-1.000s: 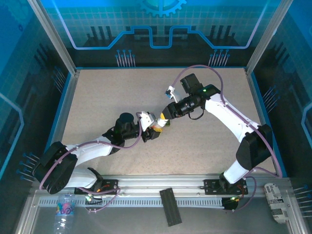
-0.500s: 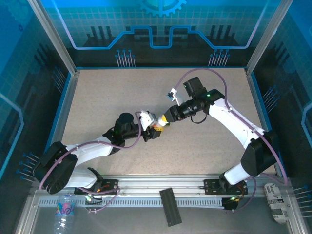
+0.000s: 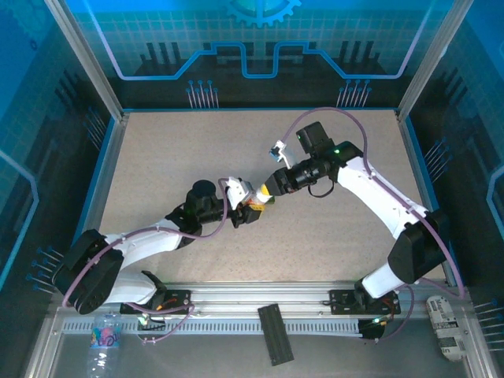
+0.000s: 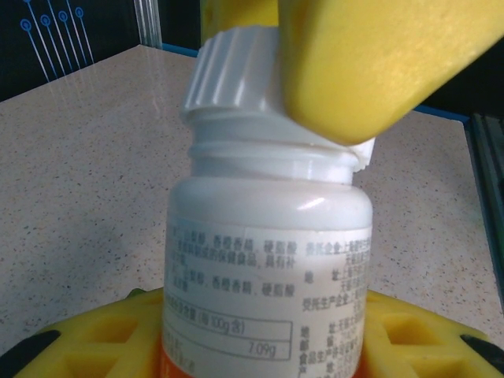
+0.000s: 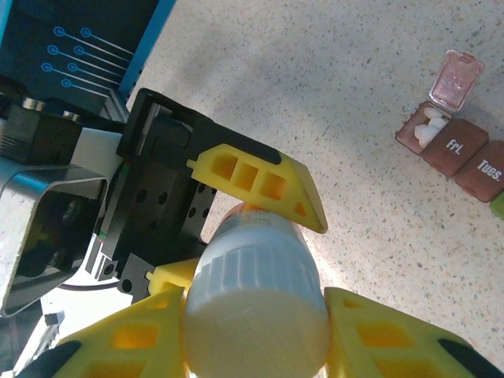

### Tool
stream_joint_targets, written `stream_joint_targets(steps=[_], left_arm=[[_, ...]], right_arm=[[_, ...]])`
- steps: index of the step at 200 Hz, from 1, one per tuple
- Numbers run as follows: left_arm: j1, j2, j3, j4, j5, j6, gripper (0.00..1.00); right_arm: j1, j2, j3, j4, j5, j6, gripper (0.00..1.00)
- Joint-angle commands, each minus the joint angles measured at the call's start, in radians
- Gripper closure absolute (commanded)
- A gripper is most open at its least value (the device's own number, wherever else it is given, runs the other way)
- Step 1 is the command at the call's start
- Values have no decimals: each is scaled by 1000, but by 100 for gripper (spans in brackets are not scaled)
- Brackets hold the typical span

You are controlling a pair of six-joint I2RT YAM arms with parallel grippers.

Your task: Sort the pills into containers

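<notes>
Two grippers are engaged on one white bottle point(image 3: 253, 195), held between the arms near the middle of the tabletop point(image 3: 157, 150).

Your left gripper point(image 4: 264, 350) is closed around the bottle's lower body, with its yellow fingers point(image 4: 79, 342) on either side of the label. Your right gripper point(image 5: 256, 335) is clamped across the ribbed cap point(image 4: 236, 71). In the left wrist view the cap appears to sit a little high on the neck. Whether it is loose cannot be confirmed.

The containers point(image 5: 453, 150) lie flat on the tabletop, well apart from the bottle, in the upper right of the right wrist view. One dark red compartment has its lid point(image 5: 461, 77) raised and white pills point(image 5: 429, 130) inside. The neighbouring lids are down and carry day labels.

Handling assessment:
- **Bottle:** This is rigid plastic with a smooth, likely slippery label. Hold it low on the body, and use the cap's ribs for purchase when twisting.
- **Containers:** The strip looks light and stiff with thin hinged lids. Expect it to slide or tip if you push it. Take it by its long sides, not by a lid.
- **Pills:** They are small and light and will likely roll or scatter. Pour gently, close above the open compartment.
</notes>
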Motion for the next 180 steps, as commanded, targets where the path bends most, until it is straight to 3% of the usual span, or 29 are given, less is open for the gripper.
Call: stream_joint_targets(steps=[1,90,111,153,180], left_arm=[[-1,-61,85,31,60,63,100],[-2,-73,92,-2,109,66,100],[0,-64,99,20,105,45,100],[0,-47,92,108,84,-13,100],[-1,-41,100,109,84,-17,100]], right_arm=[[20,53,70,-125,7,-53,72],[38,145,178,-203,-26,-148,73],[47,150,171,-172,-13,-94,73],[53,98,64,37,-8,168,72],[84,99,83,-3,65,155,72]])
